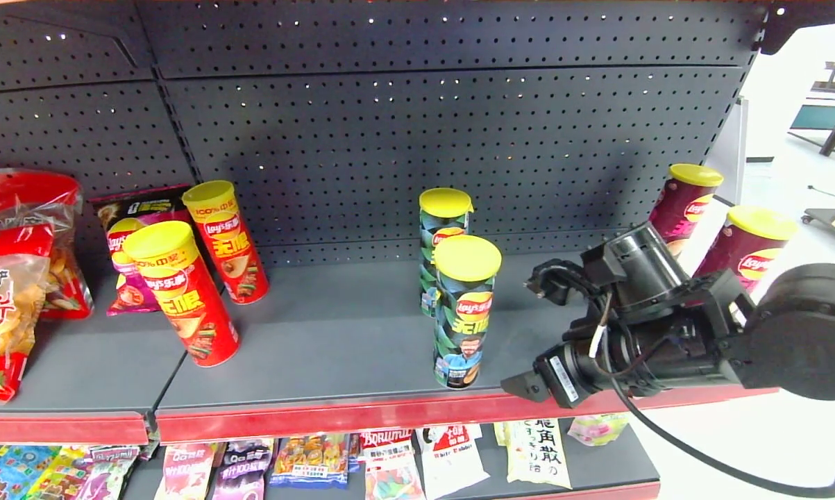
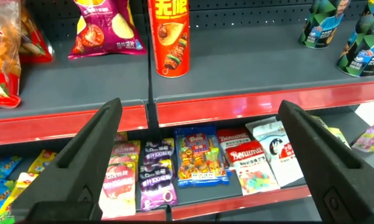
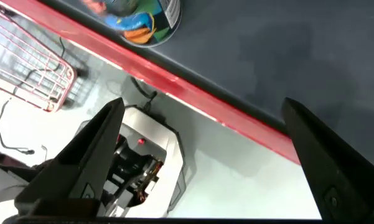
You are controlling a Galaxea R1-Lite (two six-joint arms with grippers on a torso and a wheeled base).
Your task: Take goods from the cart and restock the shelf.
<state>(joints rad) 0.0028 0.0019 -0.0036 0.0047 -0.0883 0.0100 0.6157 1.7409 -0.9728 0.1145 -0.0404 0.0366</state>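
My right end effector (image 1: 536, 333) hangs released, fingers spread wide with nothing between them. It sits just to the right of the front green can (image 1: 466, 312), at about the height of that can's lower half, over the front strip of the shelf (image 1: 320, 347). From its own camera the right end effector (image 3: 203, 102) frames the shelf's red front edge (image 3: 193, 102), with the can's base (image 3: 143, 15) standing just behind that edge.

My left end effector (image 2: 200, 106) is likewise released and holds nothing. It is out in front of the shelf, well apart from the front green can (image 2: 364, 43), and looks in at the shelf front.

A second green can (image 1: 443, 222) stands upright directly behind the front one, nearly touching it. Well to the left of the can stand two red cans, one nearer the edge (image 1: 181, 292) and one farther back (image 1: 226, 239), with a purple chip bag (image 1: 136, 236) leaning behind them. To the can's right, past my arm, are two maroon cans (image 1: 684, 201) (image 1: 747, 243). Below the can, flat snack packets (image 1: 389, 465) line the lower shelf.

The red wire cart (image 3: 34, 68) is down on the floor in front of the shelf, well apart from the can.
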